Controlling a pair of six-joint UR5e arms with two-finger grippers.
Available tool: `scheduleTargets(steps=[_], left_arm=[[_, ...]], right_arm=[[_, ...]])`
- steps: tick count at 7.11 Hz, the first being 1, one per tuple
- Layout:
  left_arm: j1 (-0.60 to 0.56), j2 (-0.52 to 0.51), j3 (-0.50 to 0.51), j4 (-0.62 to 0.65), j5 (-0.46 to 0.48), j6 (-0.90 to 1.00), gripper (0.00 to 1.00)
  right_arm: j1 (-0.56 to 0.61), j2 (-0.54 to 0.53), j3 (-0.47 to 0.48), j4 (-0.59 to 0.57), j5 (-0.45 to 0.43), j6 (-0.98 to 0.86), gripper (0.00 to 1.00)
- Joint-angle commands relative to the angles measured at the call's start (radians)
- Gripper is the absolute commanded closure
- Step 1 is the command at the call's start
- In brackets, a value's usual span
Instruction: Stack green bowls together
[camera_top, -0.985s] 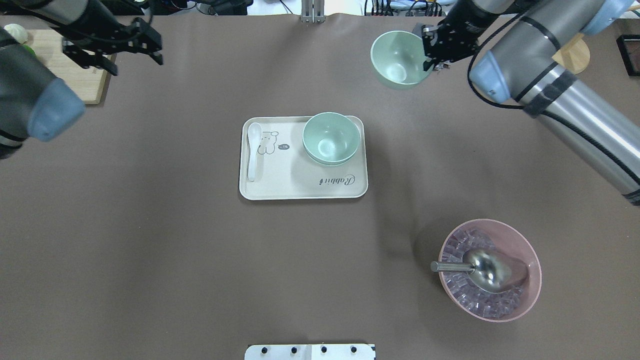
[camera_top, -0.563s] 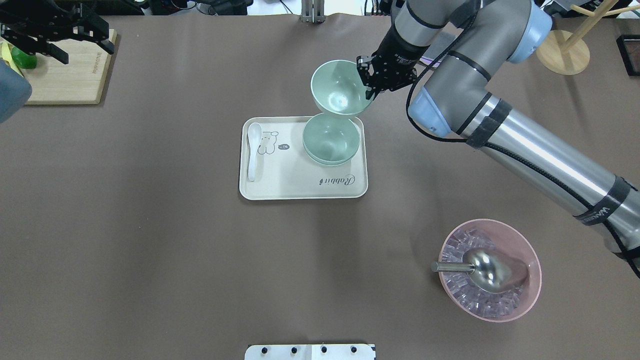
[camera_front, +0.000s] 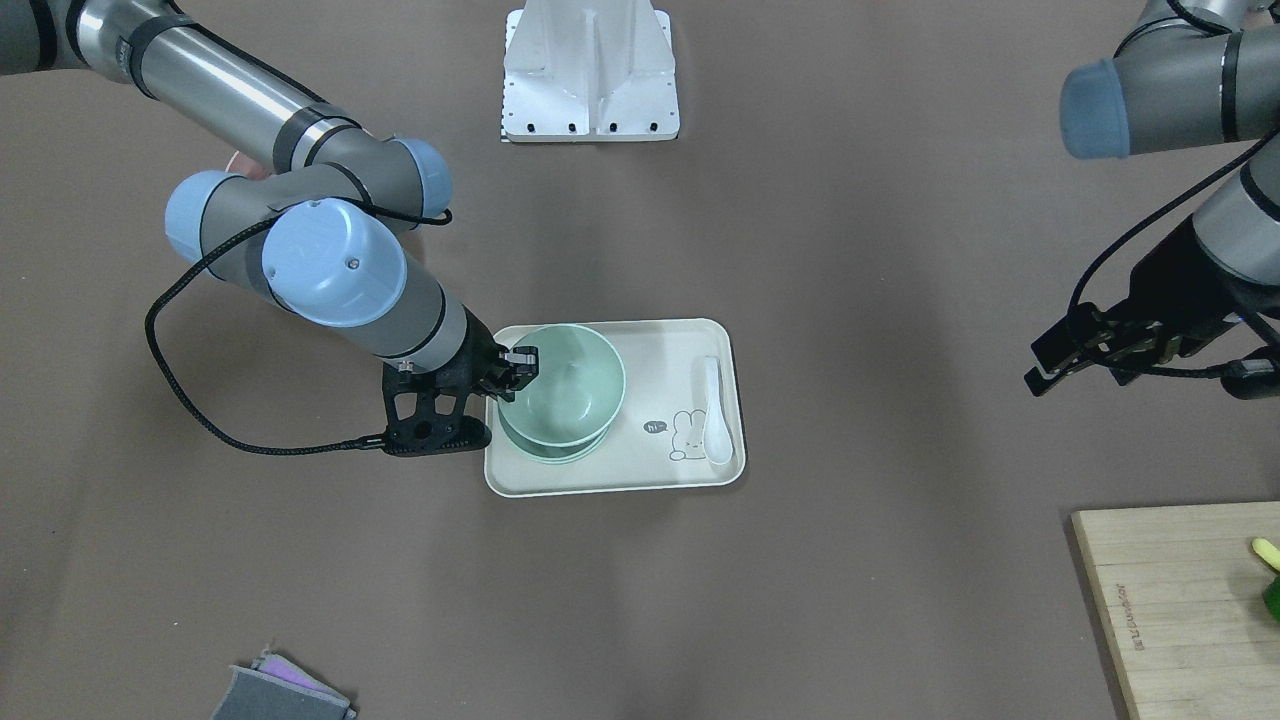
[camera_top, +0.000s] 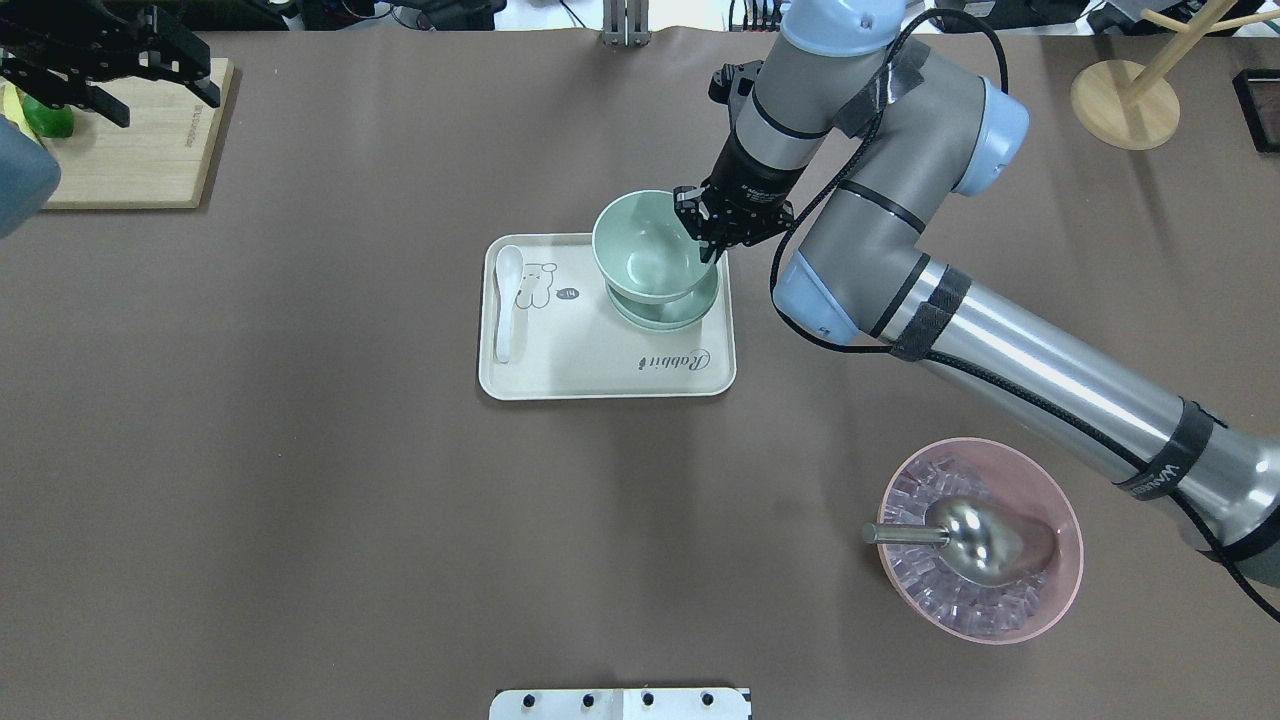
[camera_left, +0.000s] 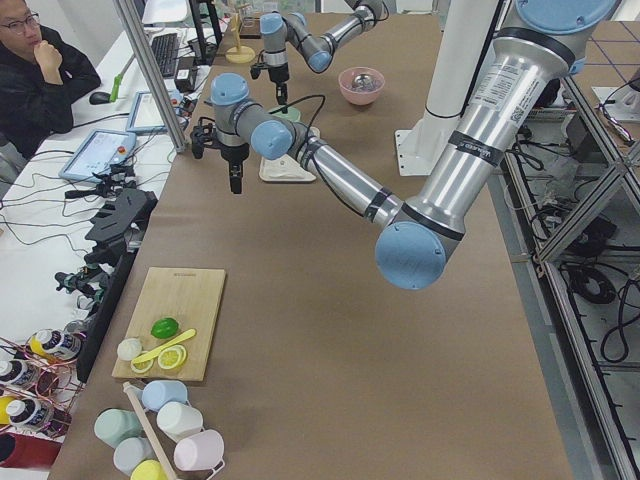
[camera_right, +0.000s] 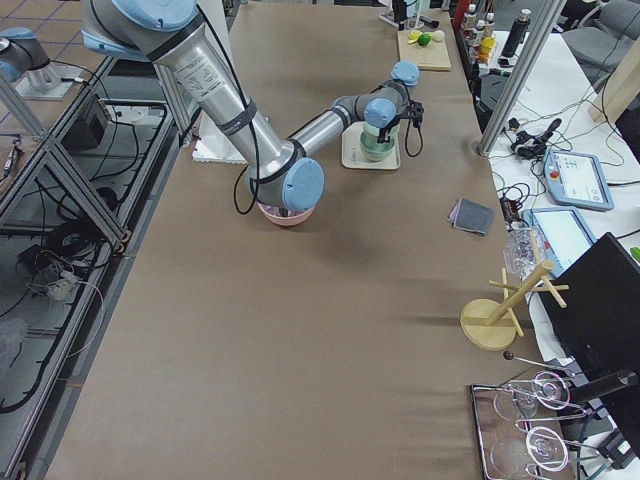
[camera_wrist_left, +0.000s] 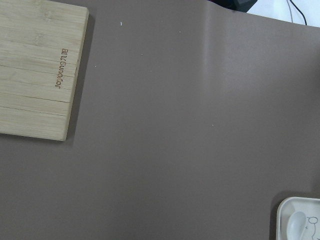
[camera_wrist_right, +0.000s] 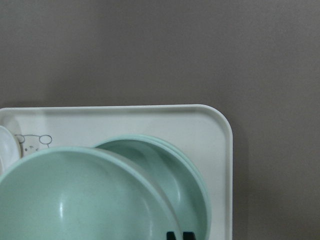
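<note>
My right gripper (camera_top: 710, 236) is shut on the rim of one pale green bowl (camera_top: 643, 246) and holds it tilted just above two nested green bowls (camera_top: 685, 308). These sit on the right part of a cream tray (camera_top: 600, 378). In the front view the gripper (camera_front: 516, 374) pinches the held bowl (camera_front: 566, 386) over the stack (camera_front: 552, 454). The right wrist view shows the held bowl (camera_wrist_right: 75, 200) overlapping the nested bowls (camera_wrist_right: 187, 185). My left gripper (camera_top: 150, 95) is open and empty, far left over bare table between the cutting board and the tray.
A white spoon (camera_top: 507, 300) lies on the tray's left side. A pink bowl (camera_top: 1060, 590) with ice and a metal scoop stands at the near right. A wooden cutting board (camera_top: 140, 150) with fruit is at the far left. A wooden stand (camera_top: 1125, 100) is at the far right.
My right arm carried the green bowl from the far right of the table leftward and down to just over the nested bowls on the tray. My left gripper drew back left toward the cutting board.
</note>
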Motion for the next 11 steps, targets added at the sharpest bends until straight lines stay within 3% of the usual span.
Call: scheduleTargets(steps=[1, 4, 5, 6, 8, 11], left_arm=[[0.000, -0.002, 0.003, -0.001, -0.001, -0.001, 0.02], [0.000, -0.003, 0.011, -0.001, -0.002, -0.001, 0.02], [0.000, -0.003, 0.011, 0.001, -0.001, -0.001, 0.02], [0.000, -0.003, 0.014, -0.001, -0.002, -0.001, 0.02], [-0.006, -0.003, 0.014, -0.004, -0.002, 0.000, 0.02], [-0.067, 0.015, 0.016, -0.010, -0.002, 0.006, 0.02]], right_arm=[[-0.001, -0.020, 0.021, -0.017, 0.005, 0.000, 1.00], [0.005, -0.036, 0.030, -0.015, 0.003, -0.016, 1.00], [0.005, -0.034, 0.030, -0.015, 0.002, -0.010, 0.88], [0.005, -0.037, 0.038, -0.012, -0.010, -0.002, 0.01], [0.030, -0.046, 0.075, -0.017, 0.002, -0.002, 0.00], [0.192, -0.115, 0.163, -0.110, 0.045, -0.048, 0.00]])
